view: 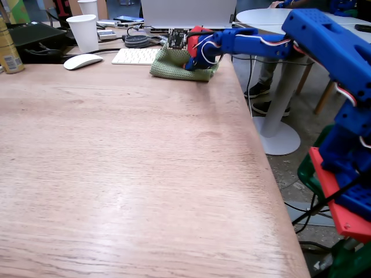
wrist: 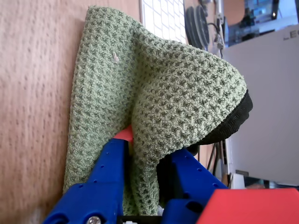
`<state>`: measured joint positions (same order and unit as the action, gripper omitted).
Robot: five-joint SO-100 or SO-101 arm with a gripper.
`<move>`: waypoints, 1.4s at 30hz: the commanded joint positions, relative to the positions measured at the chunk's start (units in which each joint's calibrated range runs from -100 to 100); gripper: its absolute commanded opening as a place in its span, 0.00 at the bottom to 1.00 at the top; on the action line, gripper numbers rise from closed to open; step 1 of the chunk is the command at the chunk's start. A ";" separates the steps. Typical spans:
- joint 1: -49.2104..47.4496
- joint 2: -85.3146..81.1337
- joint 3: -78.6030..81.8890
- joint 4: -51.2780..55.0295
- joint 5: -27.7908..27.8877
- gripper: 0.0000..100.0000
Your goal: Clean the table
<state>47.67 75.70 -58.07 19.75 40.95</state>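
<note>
In the fixed view, the cloth (view: 174,65) lies on the worktop (view: 133,174) at one o'clock, keyboard (view: 136,55) touching at its nine, mouse (view: 83,61) beyond.

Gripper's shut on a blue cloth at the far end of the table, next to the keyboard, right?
Not blue: the cloth is green, as the wrist view shows. The rest holds: the gripper has its jaws shut on a fold of it, at the far end of the table, next to the keyboard.
</note>
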 commanded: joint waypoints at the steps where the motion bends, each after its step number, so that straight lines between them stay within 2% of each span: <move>1: 6.98 3.20 -1.44 0.03 0.29 0.00; 5: 13.92 1.57 -2.19 1.02 -0.29 0.00; 7: 16.96 -5.29 0.54 1.27 -0.44 0.00; 9: 18.48 -13.10 9.60 1.27 -0.44 0.00; 15: 18.48 -48.52 54.06 1.18 -0.44 0.00; 18: 16.79 -62.58 65.57 1.18 -0.54 0.00; 21: 14.93 -73.04 69.16 1.27 -5.62 0.00; 24: 6.64 -81.19 69.25 1.68 -10.40 0.00; 27: -4.53 -90.80 69.25 10.79 -13.77 0.00; 32: -37.18 -107.18 69.25 31.64 -22.66 0.00; 35: -54.44 -113.61 71.33 40.35 -27.79 0.00; 40: -74.75 -126.22 88.41 40.10 -36.34 0.00; 42: -78.47 -130.51 94.64 40.02 -39.02 0.00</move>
<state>-27.01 -48.64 32.01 60.33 4.66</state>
